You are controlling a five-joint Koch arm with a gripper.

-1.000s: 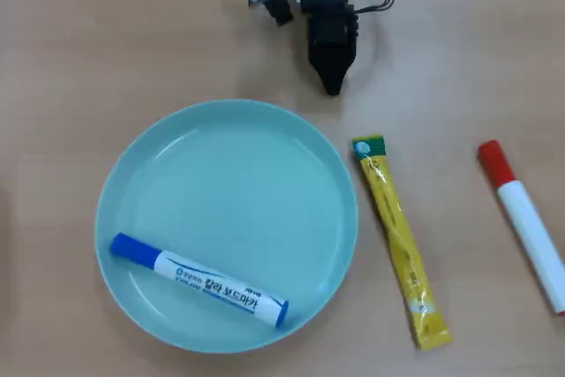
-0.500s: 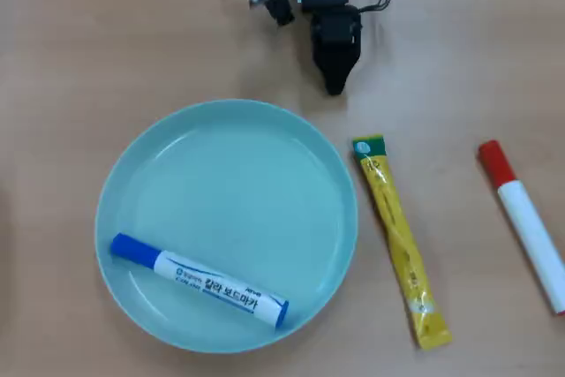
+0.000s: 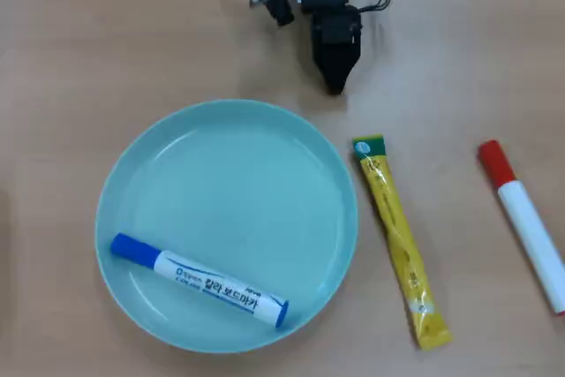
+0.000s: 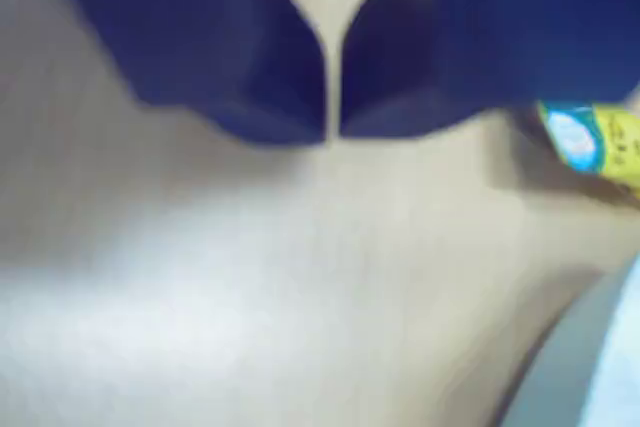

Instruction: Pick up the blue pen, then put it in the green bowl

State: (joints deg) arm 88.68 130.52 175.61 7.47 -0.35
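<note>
blue pen (image 3: 199, 281) lies slantwise inside green bowl (image 3: 141, 165) | gripper (image 3: 334, 86) beyond it, slightly right, closed, empty

Blue pen (image 3: 199, 282), white-barrelled, capped, lying diagonally inside green bowl (image 3: 177, 139) — near its lower rim, seemingly flat.

Hobby or office desk setup: pale wood-grain tabletop (image 3: 106, 41), small black arm (image 3: 331, 24) with loose wiring at far edge, whiteboard markers (image 3: 525, 218) lying about

Black arm with white joint part, thin black cables, tapered black hand (image 3: 334, 86).
</note>
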